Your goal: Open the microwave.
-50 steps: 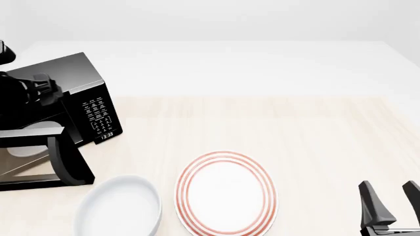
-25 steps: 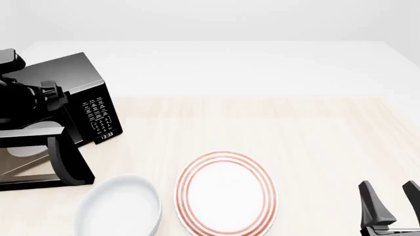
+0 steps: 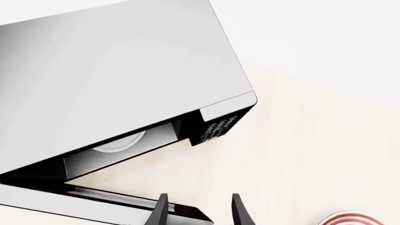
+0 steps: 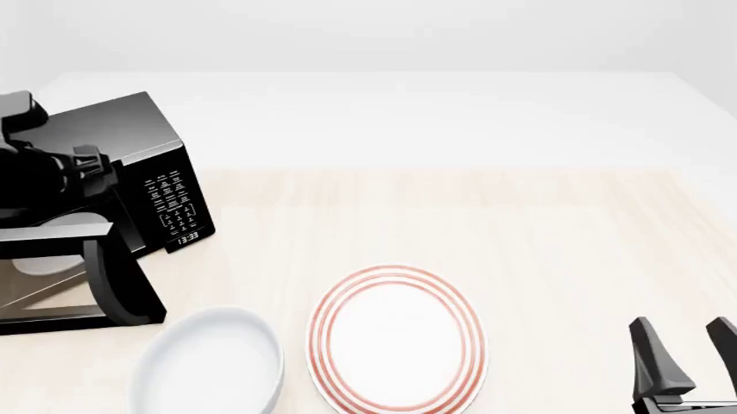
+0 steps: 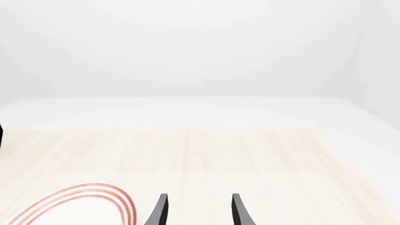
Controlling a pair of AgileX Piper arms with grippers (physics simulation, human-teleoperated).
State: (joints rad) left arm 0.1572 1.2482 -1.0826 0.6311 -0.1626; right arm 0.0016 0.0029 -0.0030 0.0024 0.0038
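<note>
Currently the microwave (image 4: pixel 121 172) stands at the far left of the table (image 4: pixel 553 233), its door (image 4: pixel 98 289) swung wide open toward the near side, keypad (image 4: pixel 173 211) facing right; the white turntable (image 3: pixel 119 142) is visible inside. The left gripper (image 3: pixel 198 211) hovers above the open door, fingers parted, holding nothing; the right gripper (image 4: pixel 688 358) sits at the near right, likewise parted and empty. A red-ringed plate (image 4: pixel 395 338) and a white bowl (image 4: pixel 207 362) lie near the front, side by side.
</note>
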